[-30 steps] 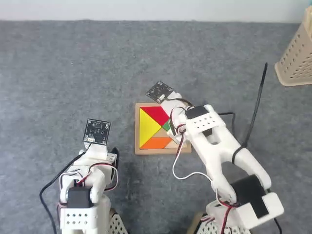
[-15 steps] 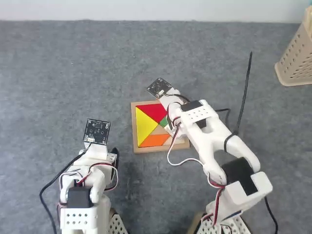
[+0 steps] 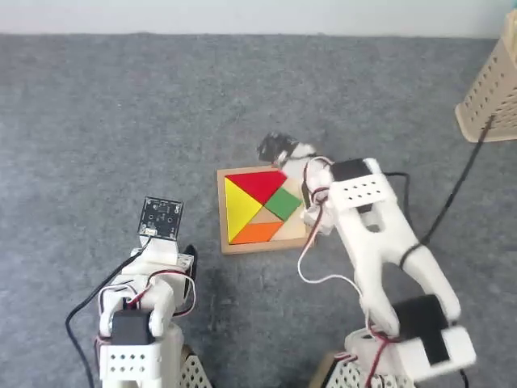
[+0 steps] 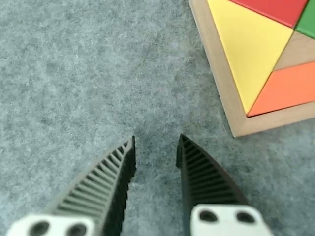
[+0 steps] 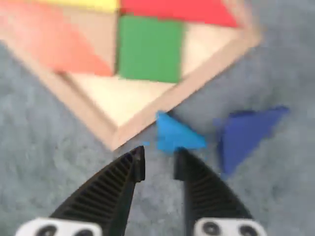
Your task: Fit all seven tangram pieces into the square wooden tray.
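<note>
Grey felt-like surface all round, pale basket well off from both sets of jaws. Square wooden tray lying flat, straight ahead of the right jaws, its rim near their tips. Seated inside: yellow triangle, red triangle, green square, orange piece, small tan triangle, so 5 in and sitting flush. Bare wood showing in the part of the tray closest to the right jaws, so room left to fill.

Loose on the surface: light blue triangle just ahead of the right jaws' tips, touching or all but touching the tray's outer rim, and dark blue triangle beside it, slightly farther from the tray.

Right jaws parted a little, pinching nothing. Left jaws likewise parted and empty, tray corner ahead and off to one side, clear of contact.

Past halfway, at a guess: 5 in, 2 waiting in sight. Likely next up: the light blue triangle.
</note>
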`<state>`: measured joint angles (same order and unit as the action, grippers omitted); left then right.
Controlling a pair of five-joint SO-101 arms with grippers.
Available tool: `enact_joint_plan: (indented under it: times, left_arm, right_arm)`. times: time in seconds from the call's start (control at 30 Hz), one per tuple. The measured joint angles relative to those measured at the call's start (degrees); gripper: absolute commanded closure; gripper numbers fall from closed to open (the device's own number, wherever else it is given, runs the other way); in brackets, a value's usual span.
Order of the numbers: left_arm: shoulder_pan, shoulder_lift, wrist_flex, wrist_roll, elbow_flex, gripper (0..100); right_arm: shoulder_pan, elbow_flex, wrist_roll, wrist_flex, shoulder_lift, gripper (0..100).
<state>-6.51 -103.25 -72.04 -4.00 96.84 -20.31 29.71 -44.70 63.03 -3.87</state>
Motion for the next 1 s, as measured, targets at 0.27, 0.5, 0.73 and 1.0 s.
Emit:
enact_joint_plan:
  times: [0.27, 0.5, 0.73, 1.0]
  left_arm:
    - [0.0, 0.0, 0.0, 0.0, 0.0, 87]
    - [0.0, 0.0, 0.0, 0.0, 0.0, 87]
    - [0.0, 0.0, 0.0, 0.0, 0.0, 87]
    - [0.0, 0.0, 0.0, 0.0, 0.0, 87]
  right_arm:
    - [0.88, 0.0, -2.55, -5.98, 7.74, 81.5]
    - [4.84, 0.0, -8.62, -6.33, 8.18, 81.4]
    - [4.66, 2.11, -9.49, -8.7, 8.18, 81.4]
    - [1.85, 5.19, -12.13, -12.31, 8.18, 84.1]
